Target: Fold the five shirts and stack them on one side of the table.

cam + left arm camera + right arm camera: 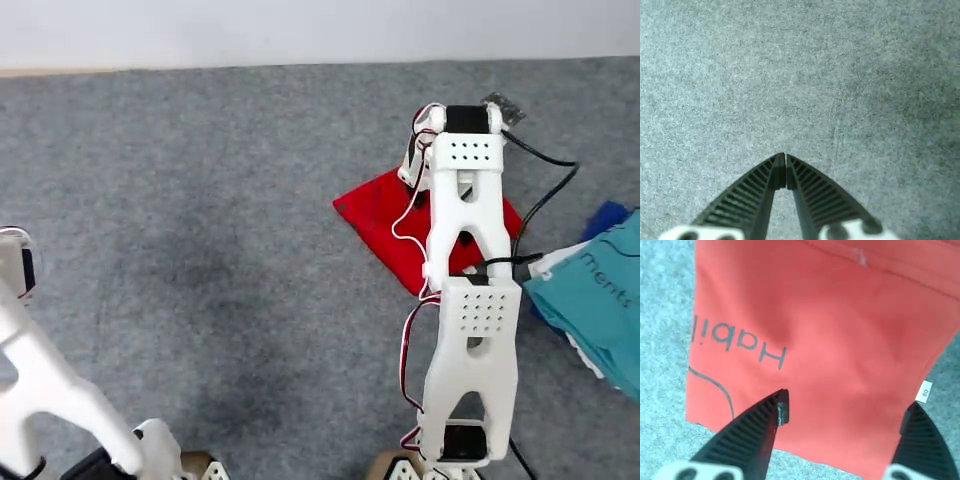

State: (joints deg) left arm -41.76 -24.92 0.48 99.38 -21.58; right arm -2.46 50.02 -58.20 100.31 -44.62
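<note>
Red shirt (372,215) flat on grey table cover (200,200); right gripper (847,410) over it, fingers spread; teal shirt (600,300) near its right; left gripper (785,167) well left, fingers together.

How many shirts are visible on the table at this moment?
4: a red shirt under the right arm, a teal shirt at the table's right edge, a white and a blue shirt under it. More may be hidden there.
</note>
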